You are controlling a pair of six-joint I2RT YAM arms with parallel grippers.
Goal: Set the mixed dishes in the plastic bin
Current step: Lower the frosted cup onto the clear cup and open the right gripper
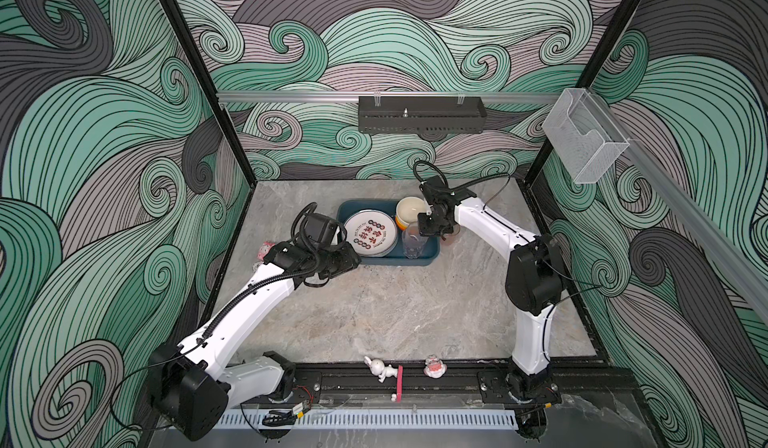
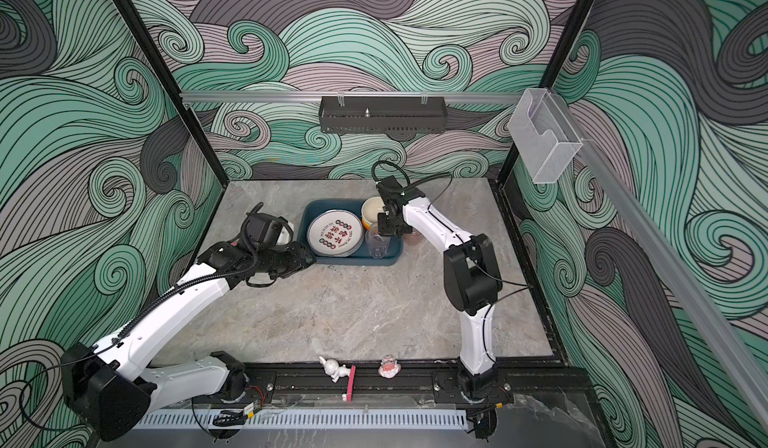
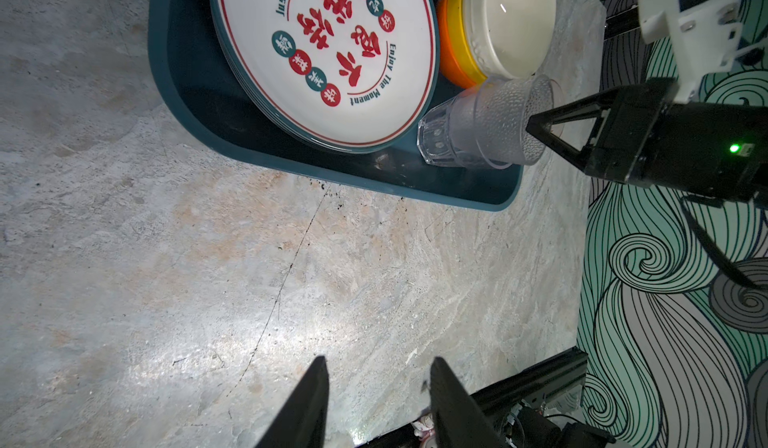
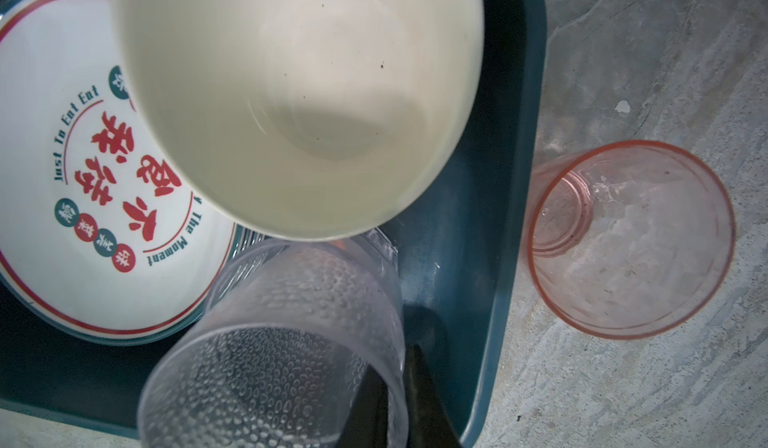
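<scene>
The dark teal-blue shallow rectangular plastic bin (image 1: 428, 252) sits on the grey marbled table (image 1: 395, 308), close to the far edge and about midway along it.

Contents of the bin:
- A stack of round white plates with red characters and a dark green rim (image 1: 370, 232) fills the left part.
- A nest of small bowls, cream inside yellow inside orange (image 1: 410, 211), stands at the far right corner.
- A clear dimpled plastic glass (image 1: 412, 242) stands mouth up at the near right corner, just beside the plates and the bowls. Whether its base bears fully on the bin floor cannot be told.

The right gripper (image 4: 395, 367) is clamped on the clear glass's rim, one finger inside the wall and one outside.

A pinkish translucent glass (image 4: 627, 238) stands upright on the table, outside the bin and just beside its right wall.

The left gripper (image 3: 378, 369) hangs over bare table at the bin's near left corner, jaws apart and holding nothing.

Also in view:
- A white rabbit figurine (image 1: 380, 369) and a pink-and-white figurine (image 1: 435, 367) are at the near edge.
- A black metal tray (image 1: 422, 119) hangs on the back rail.
- A white wire-mesh basket (image 1: 586, 138) hangs on the right rail.
</scene>
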